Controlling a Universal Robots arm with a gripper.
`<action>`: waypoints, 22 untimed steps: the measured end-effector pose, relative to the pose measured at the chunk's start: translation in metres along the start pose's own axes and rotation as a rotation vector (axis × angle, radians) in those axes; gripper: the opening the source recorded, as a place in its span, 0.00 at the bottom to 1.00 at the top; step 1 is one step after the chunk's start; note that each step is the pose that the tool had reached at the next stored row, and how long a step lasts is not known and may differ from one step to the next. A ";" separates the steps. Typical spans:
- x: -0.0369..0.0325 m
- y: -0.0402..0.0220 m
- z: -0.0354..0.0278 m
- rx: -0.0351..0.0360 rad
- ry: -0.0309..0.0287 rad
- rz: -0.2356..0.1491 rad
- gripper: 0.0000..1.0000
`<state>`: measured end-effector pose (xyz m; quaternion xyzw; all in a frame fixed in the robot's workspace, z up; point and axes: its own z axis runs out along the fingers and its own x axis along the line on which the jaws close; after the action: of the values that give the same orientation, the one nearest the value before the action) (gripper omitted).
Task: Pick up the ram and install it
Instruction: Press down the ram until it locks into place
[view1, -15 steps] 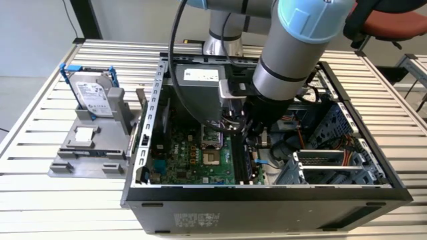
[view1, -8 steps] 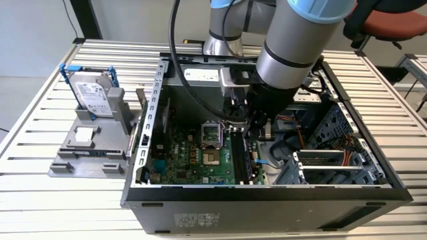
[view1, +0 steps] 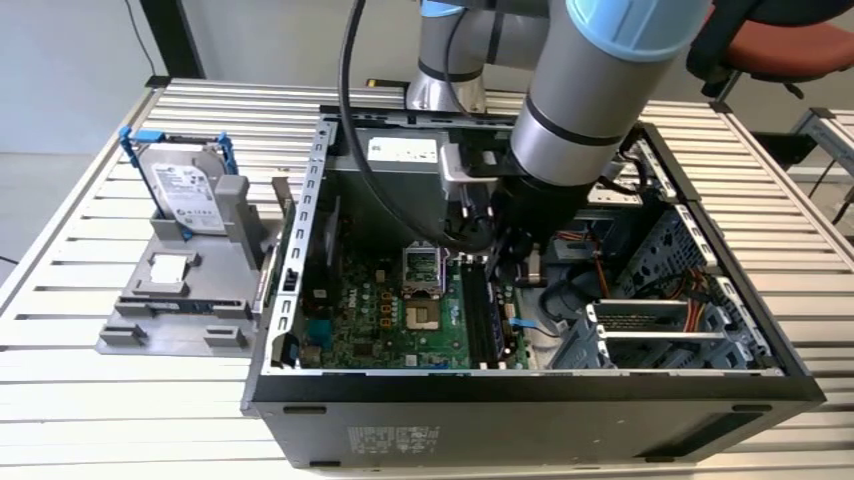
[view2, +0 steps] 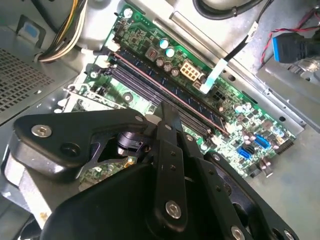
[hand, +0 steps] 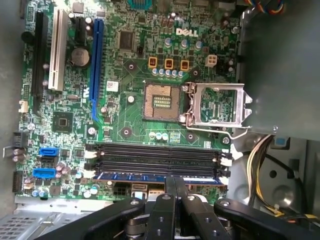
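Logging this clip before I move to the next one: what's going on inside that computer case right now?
The arm has reached into the open computer case, with its gripper down at the memory slots on the motherboard. The ram sits along the slot nearest the gripper, whose fingers are closed together right at the strip's edge. Whether it is fully seated cannot be told. The hard drive stands in its holder outside the case.

An open computer case (view1: 534, 390) lies on the surface (view1: 80, 400). On the exterior view's left, just beside the case, stands a holder (view1: 174, 320) with a hard drive (view1: 187, 195) upright in it. Inside the case lies the motherboard (view1: 387, 320). The arm (view1: 587, 110) reaches down into the case. In the first wrist view the ram (hand: 155, 177) sits in the slot nearest to the pincer (hand: 175, 192), beside the other slots (hand: 155, 157)
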<state>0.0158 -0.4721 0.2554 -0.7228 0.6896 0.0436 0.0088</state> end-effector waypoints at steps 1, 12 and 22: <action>0.0002 -0.0003 0.0017 0.0000 0.0002 0.000 0.00; 0.0022 -0.0122 0.0212 0.0012 -0.0008 0.016 0.00; 0.0033 -0.0136 0.0336 0.0006 0.0013 0.016 0.00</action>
<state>0.0278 -0.4723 0.2210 -0.7173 0.6954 0.0430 0.0082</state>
